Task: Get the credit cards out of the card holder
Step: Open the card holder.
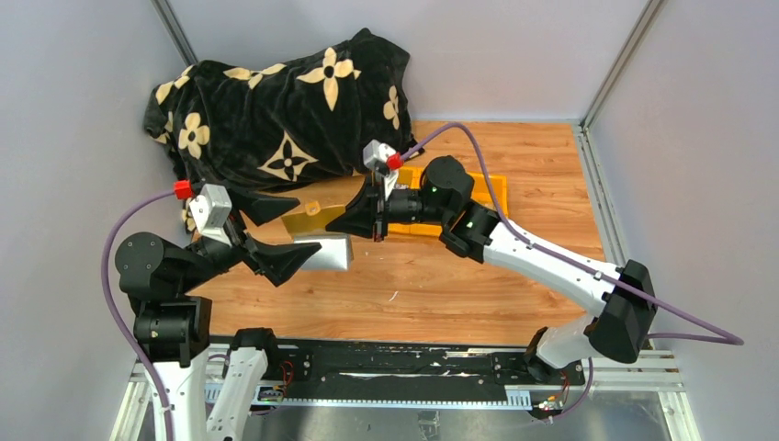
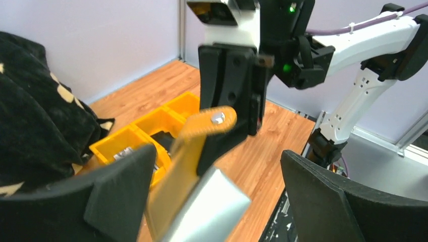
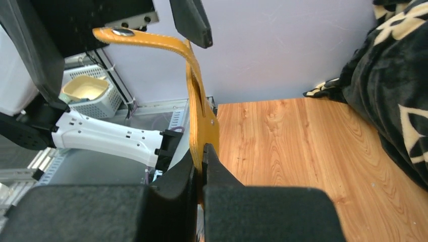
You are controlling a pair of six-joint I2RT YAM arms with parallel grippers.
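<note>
1. Mustard-tan card holder (image 1: 317, 223) hangs above the wooden worktop (image 1: 514, 276) between both hands; opening it seems to be the step in hand.
2. Left hand (image 2: 222, 201) gapes wide, holding nothing; the holder's smooth grey face lies between its fingers (image 2: 116, 191).
3. Right hand (image 3: 203, 157) pinches the thin, curved flap (image 3: 199, 101) tightly; next, probably, the left must grip the grey side.

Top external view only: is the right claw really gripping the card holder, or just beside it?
Observer: Gripping. Its wrist view shows the right claw shut on the card holder at its mustard edge.
Operator: And the other arm?
Observer: Open. Its wrist view shows the left claw gaping wide, the holder between its fingers.
Operator: Is the holder fastened shut?
Observer: No, the snap strap sticks up free.
</note>
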